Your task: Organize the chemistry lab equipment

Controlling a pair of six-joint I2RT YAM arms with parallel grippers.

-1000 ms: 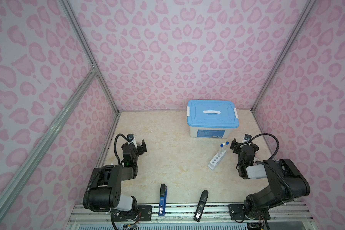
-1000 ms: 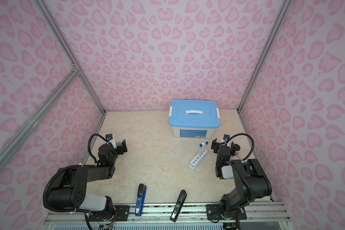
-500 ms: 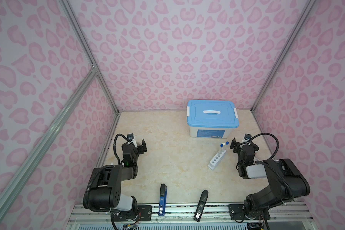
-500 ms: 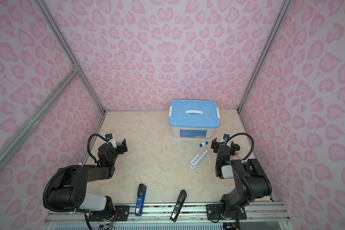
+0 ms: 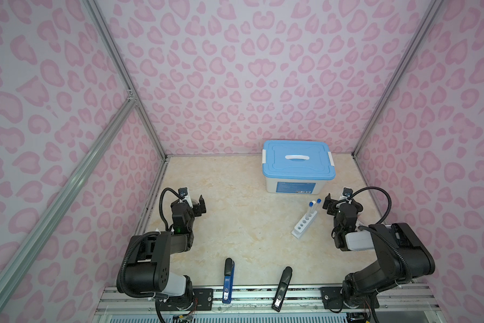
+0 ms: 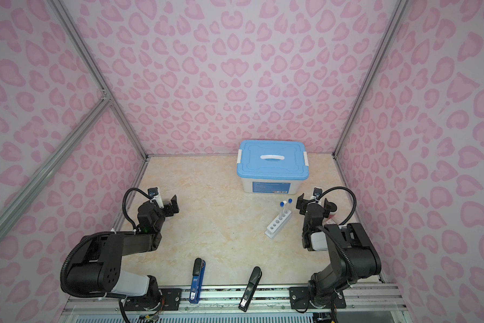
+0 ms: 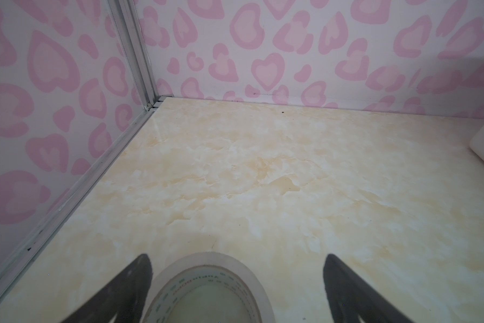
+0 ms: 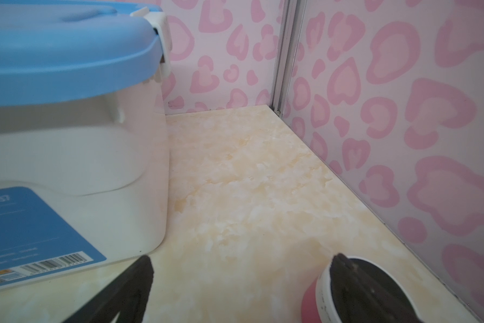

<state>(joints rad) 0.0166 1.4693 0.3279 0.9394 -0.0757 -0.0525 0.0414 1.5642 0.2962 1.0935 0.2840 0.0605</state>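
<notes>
The left gripper (image 5: 191,205) hangs spread wide over a tape roll (image 7: 207,282). Rightward on the tabletop (image 5: 243,201), capped test tubes (image 5: 311,210) stand in a white rack (image 5: 302,226), probably light, slick and breakable, best pinched gently mid-tube. The right gripper (image 5: 343,206), also spread and empty, sits near them.

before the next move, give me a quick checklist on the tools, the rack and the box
1. Left tool open, gripping nothing: ok.
2. Right tool open, gripping nothing: ok.
3. Test tubes standing in the white rack, near holes free: ok.
4. Box lid open for loading: not ok, it is shut.
5. Left tool clear of the tape roll: cannot tell; the roll sits right below it.
6. Right tool clear of the pink jar: cannot tell; it hides part of the rim.
</notes>
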